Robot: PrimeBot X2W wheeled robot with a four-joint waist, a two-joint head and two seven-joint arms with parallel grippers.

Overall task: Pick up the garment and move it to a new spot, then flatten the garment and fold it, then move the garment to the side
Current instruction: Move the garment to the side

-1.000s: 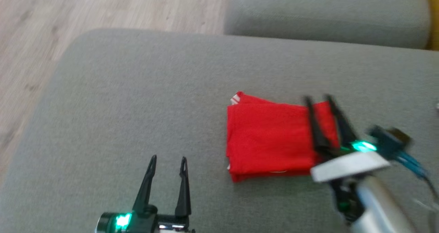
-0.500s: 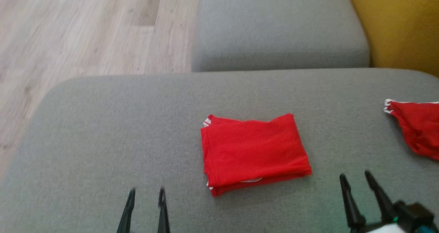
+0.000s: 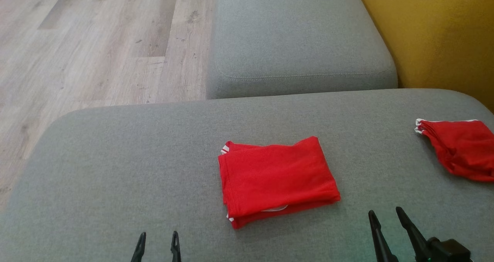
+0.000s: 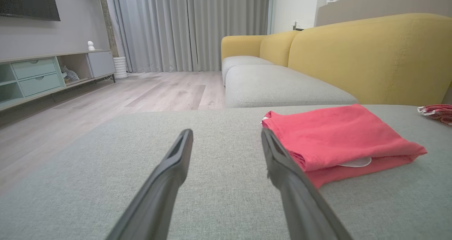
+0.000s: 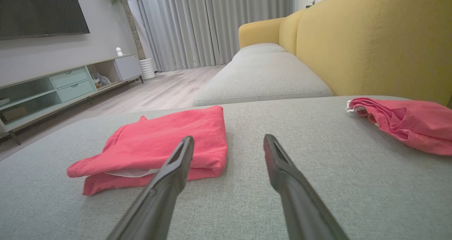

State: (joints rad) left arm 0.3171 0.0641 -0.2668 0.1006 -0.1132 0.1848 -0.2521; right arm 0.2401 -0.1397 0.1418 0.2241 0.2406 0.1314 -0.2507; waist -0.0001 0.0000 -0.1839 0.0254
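Showing both grippers empty above the cushion's (image 3: 115, 158) near edge.

Left gripper (image 3: 158, 239): at the cushion's near left. Its fingers (image 4: 166, 183) are parted by a moderate gap with nothing between them, and the tips point toward the cushion's far edge. In the left wrist view one finger overlaps the garment's edge, but the head view shows them apart.

Right gripper (image 3: 385, 212): at the cushion's near right. Its fingers (image 5: 296, 190) are likewise spread and hold nothing. Whether either pair of tips touches the cushion's fabric cannot be told.

Garment (image 3: 276, 179): red, folded into a rough rectangle, lying flat at the cushion's middle, farther from the near edge than both grippers. White trim shows at its far left corner, and a white patch peeks from between the layers on its near side.

Cloth (image 3: 459, 148): a second red piece with white trim, crumpled, at the cushion's right edge, well apart from the garment.

Cushion: grey woven fabric with rounded corners.

Beyond the cushion's far edge stands a grey seat (image 3: 297, 34). A yellow backrest (image 3: 436, 34) runs along the cushion's right side. Pale wood floor (image 3: 88, 42) lies off the cushion's left. Farther off across the floor are grey curtains (image 4: 190, 28), a low cabinet (image 4: 35, 74) with drawers, and a dark screen (image 5: 39, 10) on the wall.
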